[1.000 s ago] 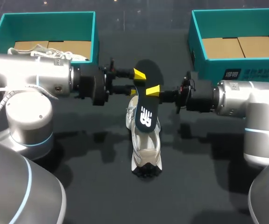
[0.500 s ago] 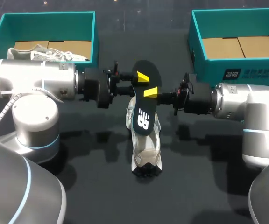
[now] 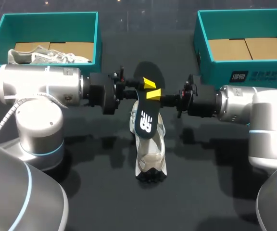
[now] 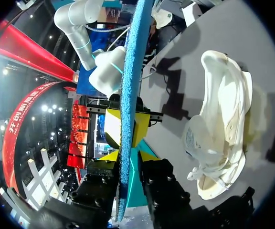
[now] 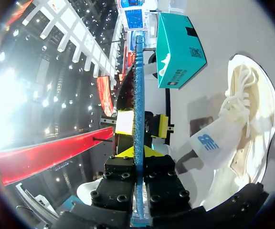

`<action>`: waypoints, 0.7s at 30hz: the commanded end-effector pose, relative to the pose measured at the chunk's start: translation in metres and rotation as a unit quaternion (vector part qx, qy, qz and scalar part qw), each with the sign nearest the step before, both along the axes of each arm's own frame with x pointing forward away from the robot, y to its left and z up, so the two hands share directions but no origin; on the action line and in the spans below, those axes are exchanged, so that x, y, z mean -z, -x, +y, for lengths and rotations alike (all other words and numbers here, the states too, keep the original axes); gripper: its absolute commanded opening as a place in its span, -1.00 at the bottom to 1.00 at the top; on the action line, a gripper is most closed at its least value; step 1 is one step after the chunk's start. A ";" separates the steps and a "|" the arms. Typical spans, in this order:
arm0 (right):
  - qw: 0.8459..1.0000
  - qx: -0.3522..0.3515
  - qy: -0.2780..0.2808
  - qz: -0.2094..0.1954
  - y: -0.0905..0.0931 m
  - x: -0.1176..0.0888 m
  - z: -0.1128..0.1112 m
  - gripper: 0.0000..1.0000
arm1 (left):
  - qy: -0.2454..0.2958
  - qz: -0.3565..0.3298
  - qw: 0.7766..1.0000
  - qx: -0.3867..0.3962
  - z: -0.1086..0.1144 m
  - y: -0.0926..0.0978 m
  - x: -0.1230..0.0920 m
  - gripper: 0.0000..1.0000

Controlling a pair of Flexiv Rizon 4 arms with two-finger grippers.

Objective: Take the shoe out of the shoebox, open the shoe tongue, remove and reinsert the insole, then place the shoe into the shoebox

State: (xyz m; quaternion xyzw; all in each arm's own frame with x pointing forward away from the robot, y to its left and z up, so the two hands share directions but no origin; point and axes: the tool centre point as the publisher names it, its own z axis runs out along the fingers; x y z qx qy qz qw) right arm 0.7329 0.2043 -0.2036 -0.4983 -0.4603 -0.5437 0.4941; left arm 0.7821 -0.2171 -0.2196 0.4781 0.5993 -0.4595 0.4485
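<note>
The shoe [image 3: 150, 161] lies in the middle of the bench [image 3: 95, 192], out of its box, with its long axis running near to far. In the right wrist view its tongue [image 5: 209, 140] stands pulled up out of the opening.

Straight above the shoe hangs the insole [image 3: 145, 120], held in the air with its long axis almost in line with the shoe's. The narrower end with the logo is nearer and lower, over the shoe's middle. The broad end is farther and higher. Whether the low end touches the shoe cannot be told.

Both pincers are clamped narrow on the insole's far half, one from each side. The left pincer [image 3: 147, 85] comes in from the left and grips a little farther along. The right pincer [image 3: 154, 95] comes in from the right and grips just nearer. Each wrist view shows the insole edge-on between that arm's own yellow tips, with the other arm's tips pinching it just ahead. Neither arm is nearer the shoe than the other.

The step in hand looks like the reinsertion, and it turns on this alignment. The logo end has to go down into the opening right under it, along the shoe's length, without catching the tongue.

At the far left, the left shoebox [image 3: 49, 18] holds a second shoe [image 3: 47, 55]. At the far right, the right shoebox [image 3: 244, 74] shows its cardboard floor.
</note>
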 end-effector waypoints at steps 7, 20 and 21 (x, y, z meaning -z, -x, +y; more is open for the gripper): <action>1.000 0.002 -0.003 0.003 -0.001 0.003 0.001 -1.00 | 0.005 -0.002 1.000 0.000 -0.003 0.000 0.001 -1.00; 0.999 0.007 0.010 -0.035 0.012 0.004 -0.046 1.00 | 0.004 -0.010 1.000 -0.003 0.009 0.007 -0.006 -1.00; 0.998 -0.009 0.028 -0.057 0.014 0.004 -0.052 1.00 | 0.002 -0.012 1.000 -0.004 0.010 0.009 -0.007 -1.00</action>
